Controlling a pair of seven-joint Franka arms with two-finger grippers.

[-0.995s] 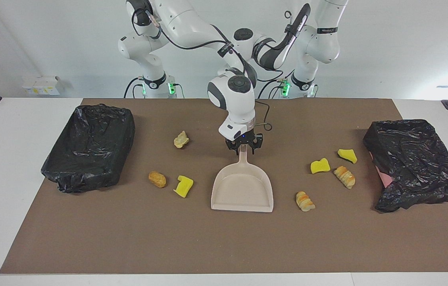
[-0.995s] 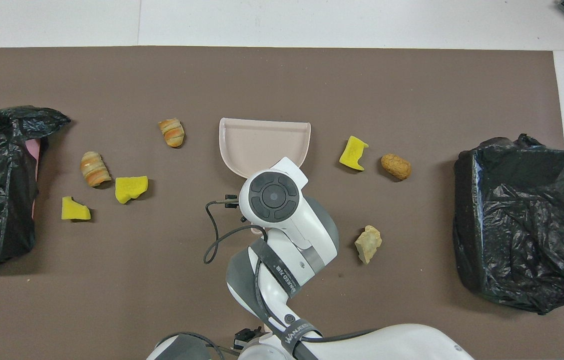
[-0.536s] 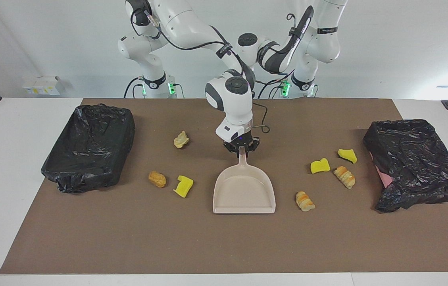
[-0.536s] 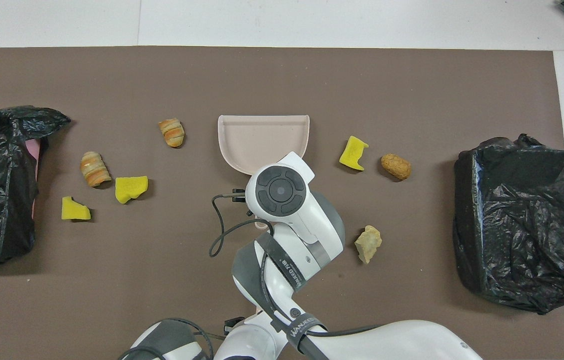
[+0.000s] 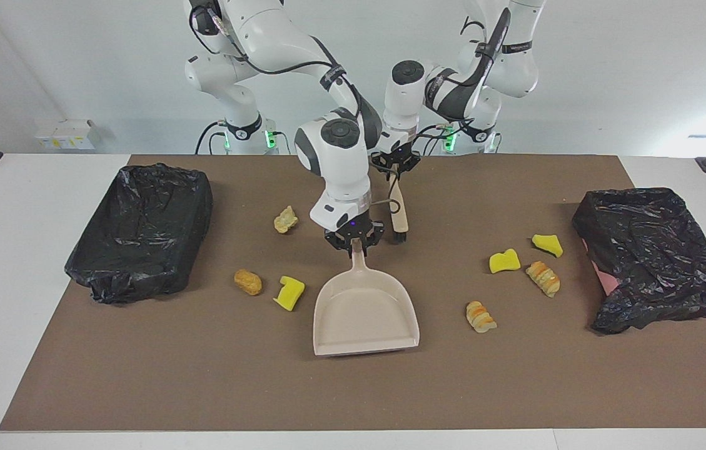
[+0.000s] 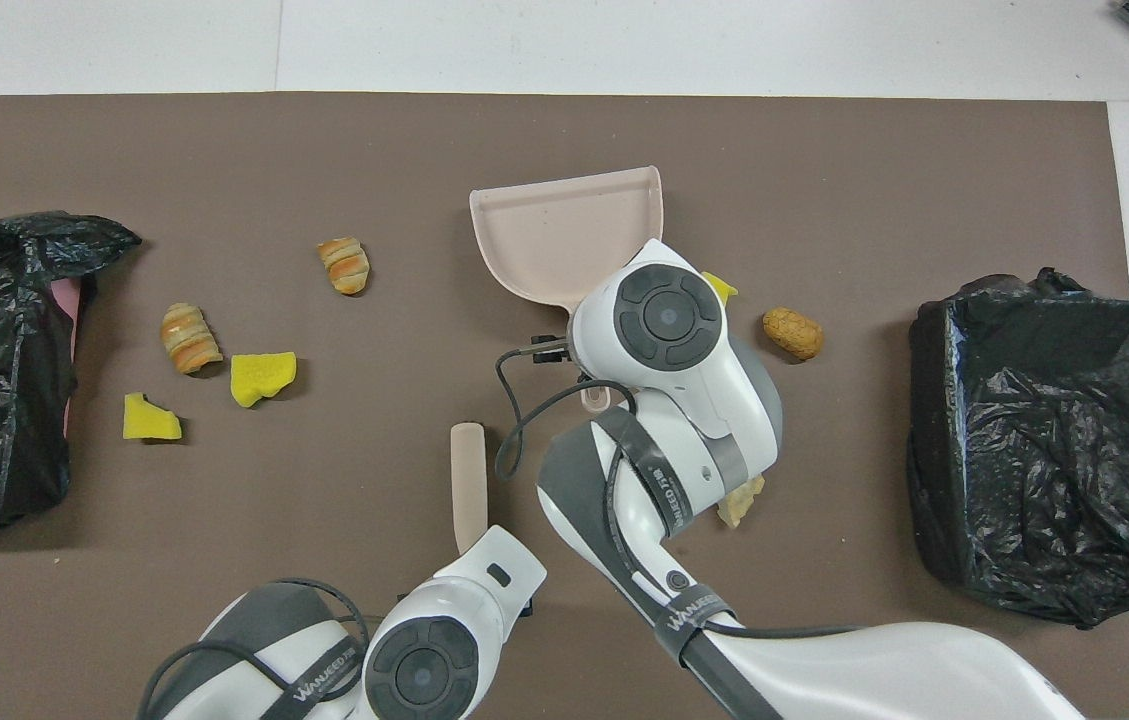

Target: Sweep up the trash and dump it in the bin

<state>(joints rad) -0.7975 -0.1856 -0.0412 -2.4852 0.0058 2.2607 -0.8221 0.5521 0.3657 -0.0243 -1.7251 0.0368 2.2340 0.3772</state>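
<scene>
Two black-lined bins (image 5: 143, 231) (image 5: 653, 256) at the table's ends, no trash visible inside either. Dustpan (image 5: 365, 309) empty too. Right claw (image 5: 353, 242) clamped on the dustpan handle; pan carried toward the right arm's end since a second ago, now just beside a yellow chunk (image 5: 290, 292). Left claw (image 5: 395, 164) newly in view, shut on a brush (image 5: 398, 215) hanging bristles-down. Trash (image 5: 504, 260) all on the brown mat (image 5: 353, 387), three bits toward the right arm's end, four toward the left's.
</scene>
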